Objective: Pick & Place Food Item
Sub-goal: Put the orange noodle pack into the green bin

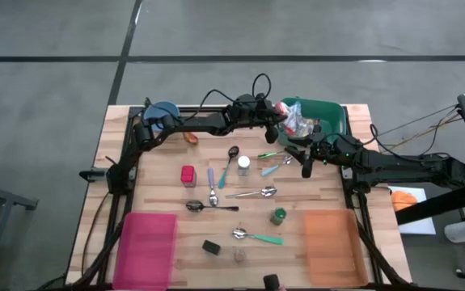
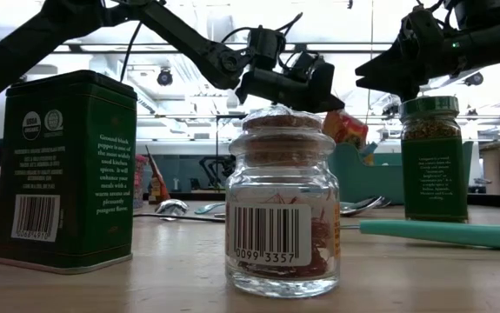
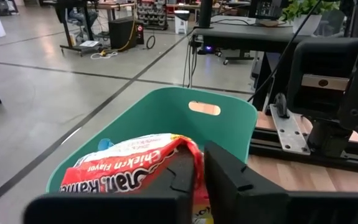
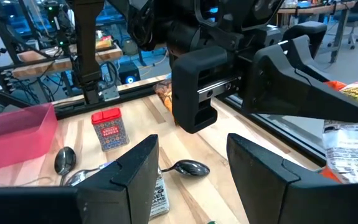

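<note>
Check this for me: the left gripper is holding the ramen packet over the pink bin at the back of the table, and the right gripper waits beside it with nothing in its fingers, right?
One thing is wrong: the bin is green, not pink. The left wrist view shows the left gripper pinching the ramen packet over the green bin; the high view places that bin at the table's back edge. The right gripper does wait beside it, open and holding nothing.

Overhead; table-level; two wrist close-ups

Glossy crinkled plastic noodle packet (image 3: 138,167) over a smooth matt plastic bin (image 3: 166,115); pale wooden table (image 1: 329,198).
</note>
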`<state>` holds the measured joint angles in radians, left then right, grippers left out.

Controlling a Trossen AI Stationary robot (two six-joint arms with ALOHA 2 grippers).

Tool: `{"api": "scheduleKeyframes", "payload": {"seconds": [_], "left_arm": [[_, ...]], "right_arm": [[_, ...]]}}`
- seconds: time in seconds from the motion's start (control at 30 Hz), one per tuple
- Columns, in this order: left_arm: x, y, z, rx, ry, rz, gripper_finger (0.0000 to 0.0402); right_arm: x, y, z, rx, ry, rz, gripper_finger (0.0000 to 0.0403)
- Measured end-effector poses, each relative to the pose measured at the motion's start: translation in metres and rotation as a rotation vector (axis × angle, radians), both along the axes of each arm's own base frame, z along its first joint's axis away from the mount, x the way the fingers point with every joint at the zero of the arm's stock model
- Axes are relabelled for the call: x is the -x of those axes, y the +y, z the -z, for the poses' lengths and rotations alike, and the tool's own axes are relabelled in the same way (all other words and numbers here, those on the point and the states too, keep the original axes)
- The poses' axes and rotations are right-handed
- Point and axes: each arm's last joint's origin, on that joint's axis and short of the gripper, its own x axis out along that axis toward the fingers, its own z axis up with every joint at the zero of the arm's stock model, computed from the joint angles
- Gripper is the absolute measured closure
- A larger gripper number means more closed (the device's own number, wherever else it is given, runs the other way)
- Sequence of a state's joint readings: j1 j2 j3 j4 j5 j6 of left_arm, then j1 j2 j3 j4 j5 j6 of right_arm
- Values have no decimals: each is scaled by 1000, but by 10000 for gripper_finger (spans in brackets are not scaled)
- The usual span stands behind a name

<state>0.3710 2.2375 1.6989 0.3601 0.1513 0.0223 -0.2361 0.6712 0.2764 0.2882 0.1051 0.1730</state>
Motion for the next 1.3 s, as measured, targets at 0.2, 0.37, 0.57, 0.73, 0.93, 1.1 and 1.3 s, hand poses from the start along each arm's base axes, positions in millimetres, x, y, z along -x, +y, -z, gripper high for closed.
{"api": "scheduleKeyframes", "payload": {"seconds": [0.2, 0.37, 0.57, 0.73, 0.93, 1.1, 1.3], "left_arm": [[1, 2, -1, 0, 0, -2, 302], [1, 2, -1, 0, -1, -3, 287], [1, 2, -1, -1, -1, -3, 286], [-2, 3, -10, -10, -19, 2, 286], [-3, 3, -18, -12, 1, 34, 286], [-2, 3, -15, 17, 27, 30, 286], [-1, 4, -7, 57, 70, 24, 279]], "right_arm": [[0, 0, 0, -1, 0, 0, 216], [0, 0, 0, -1, 0, 0, 216], [0, 0, 0, -2, -1, 0, 216], [0, 0, 0, -2, -1, 0, 216], [0, 0, 0, -2, -1, 0, 216], [0, 0, 0, -2, -1, 0, 216], [0, 0, 0, 0, 0, 0, 216]]}}
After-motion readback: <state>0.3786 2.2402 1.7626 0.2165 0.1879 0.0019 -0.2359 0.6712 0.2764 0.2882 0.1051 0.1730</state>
